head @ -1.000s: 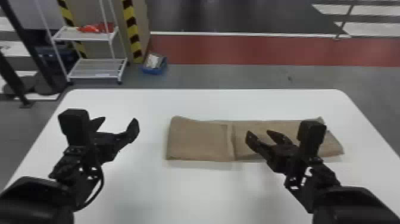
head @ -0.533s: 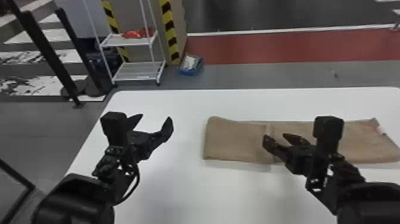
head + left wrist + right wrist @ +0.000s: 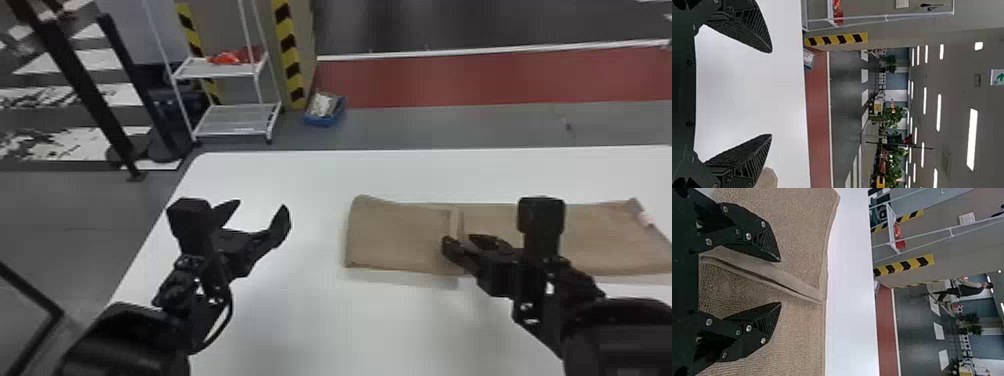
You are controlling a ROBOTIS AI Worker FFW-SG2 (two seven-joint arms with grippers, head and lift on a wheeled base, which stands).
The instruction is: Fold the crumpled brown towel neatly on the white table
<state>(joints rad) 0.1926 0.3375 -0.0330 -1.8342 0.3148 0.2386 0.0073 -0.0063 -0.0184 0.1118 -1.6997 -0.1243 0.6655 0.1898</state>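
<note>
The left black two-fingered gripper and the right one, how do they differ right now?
The left black gripper has its flat fingers spread wide; the right black gripper is open too, but less so. The left one is over the white table, left of the folded brown towel; the right one is over the towel, near its fold edge. Neither holds anything.

right hand [image 3: 457, 239]: fingers [image 3: 756, 323] apart; brown towel [image 3: 801, 231] beneath; folded edge [image 3: 785, 280] between them; white table [image 3: 850, 286] beyond

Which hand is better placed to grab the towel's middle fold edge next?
Right, likely: right hand hovers open over the towel by that edge; left hand is past its left end.
</note>
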